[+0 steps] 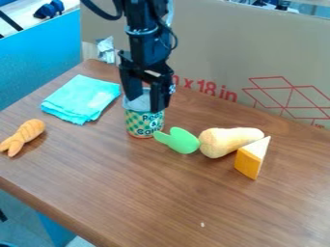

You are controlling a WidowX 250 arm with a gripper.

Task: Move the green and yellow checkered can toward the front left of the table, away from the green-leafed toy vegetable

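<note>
I am hanging over one can [144, 125] with my gripper [146, 105]; my two fingers [158, 100] are pointing down and standing apart at its upper part, though I cannot tell whether either is pressing on it; the can is standing upright on one wooden table [161, 193]. One folded turquoise cloth [80, 98] is lying just beside the can, on its left in the view; one orange, braided-looking toy [24, 137] is lying farther left of the can, nearer the camera. To the can's right, three toys are lying in a cluster: one green piece with rounded lobes [183, 141] is resting nearest the can; one tan, pear-shaped toy [222, 141] is lying beyond it, their edges meeting in the view; one cheese-like wedge [249, 162] is sitting farthest from the can, against or just beside the tan toy. One cardboard panel [213, 48] is standing behind the can.
</note>
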